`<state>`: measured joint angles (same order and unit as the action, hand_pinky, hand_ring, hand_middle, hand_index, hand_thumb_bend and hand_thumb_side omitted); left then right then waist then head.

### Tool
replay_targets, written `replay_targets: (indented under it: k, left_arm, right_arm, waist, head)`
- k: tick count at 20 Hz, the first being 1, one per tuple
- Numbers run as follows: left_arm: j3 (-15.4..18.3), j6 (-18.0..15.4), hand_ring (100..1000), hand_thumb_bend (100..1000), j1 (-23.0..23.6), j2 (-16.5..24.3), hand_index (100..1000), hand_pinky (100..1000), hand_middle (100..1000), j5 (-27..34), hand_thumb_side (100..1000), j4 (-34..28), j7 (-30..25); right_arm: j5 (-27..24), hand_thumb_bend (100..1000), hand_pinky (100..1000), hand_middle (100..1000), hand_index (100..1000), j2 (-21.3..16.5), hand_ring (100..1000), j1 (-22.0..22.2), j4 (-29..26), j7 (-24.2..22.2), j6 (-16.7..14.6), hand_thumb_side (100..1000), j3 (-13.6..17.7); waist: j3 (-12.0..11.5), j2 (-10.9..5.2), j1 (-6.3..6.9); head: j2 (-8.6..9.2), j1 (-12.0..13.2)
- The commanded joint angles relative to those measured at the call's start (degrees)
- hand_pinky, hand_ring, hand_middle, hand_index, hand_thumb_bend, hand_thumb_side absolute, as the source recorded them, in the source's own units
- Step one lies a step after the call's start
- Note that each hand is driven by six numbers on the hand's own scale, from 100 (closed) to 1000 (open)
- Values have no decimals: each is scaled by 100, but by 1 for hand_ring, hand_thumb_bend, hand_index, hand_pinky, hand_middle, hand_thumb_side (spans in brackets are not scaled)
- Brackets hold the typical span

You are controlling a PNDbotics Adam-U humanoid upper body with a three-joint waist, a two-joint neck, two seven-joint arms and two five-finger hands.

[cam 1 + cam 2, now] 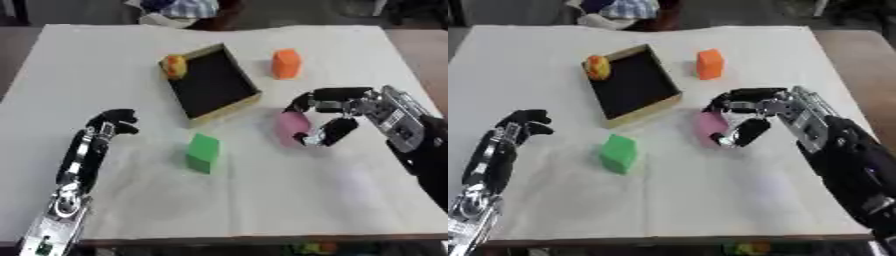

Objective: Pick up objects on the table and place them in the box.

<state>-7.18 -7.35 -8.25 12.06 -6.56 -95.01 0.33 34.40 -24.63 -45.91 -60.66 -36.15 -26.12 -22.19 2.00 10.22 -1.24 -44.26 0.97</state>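
Nearest of the box [213, 82], one green block [203, 153] stands on the counter [262, 200]; the left hand [109, 125] rests idle, fingers curled on nothing. Just right of the box, the right hand [337, 117] curls round one pink object [290, 126], lying between thumb and fingers. Beyond, one orange block [286, 63] stands right of the box, one yellow-orange object [175, 65] at its far-left rim.

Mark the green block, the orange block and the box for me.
green block [203, 153], left eye view, on its front face.
orange block [286, 64], left eye view, on its front face.
box [227, 111], left eye view, on its near wooden wall.
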Motion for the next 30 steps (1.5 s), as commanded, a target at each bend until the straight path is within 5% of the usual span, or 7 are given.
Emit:
replay_targets:
  k: [1,7,14,21,30]
  left_arm:
    - [1,-10,611,100,-42,99,752,767,620,-1,962,-71,8]
    - [-22,-10,611,100,-42,79,752,767,620,8,962,-72,-14]
    - [-59,-5,610,100,-70,48,753,768,620,29,964,-83,-50]
    - [-86,2,610,100,-94,21,753,767,620,46,965,-90,-80]
    - [-98,-2,610,100,-105,9,753,767,619,52,964,-86,-97]
  right_arm:
    - [-43,100,843,794,649,-125,834,-280,-395,145,123,402,205]
    - [67,100,837,789,649,324,826,-981,-449,224,372,339,361]
    - [1060,100,834,792,670,1392,823,-1572,931,672,552,372,829]
    - [2289,100,833,794,719,2105,821,-1686,1917,1570,693,409,1386]
    - [2893,100,833,801,833,2421,823,-1694,2168,2004,472,515,1428]
  waist:
    - [13,-173,-57]
    - [-16,-181,-19]
    - [-146,-153,60]
    - [-223,-110,117]
    - [-243,-129,104]
  head:
    - [14,22]
    - [14,-32]
    - [14,-125]
    - [14,-228]
    - [14,-270]
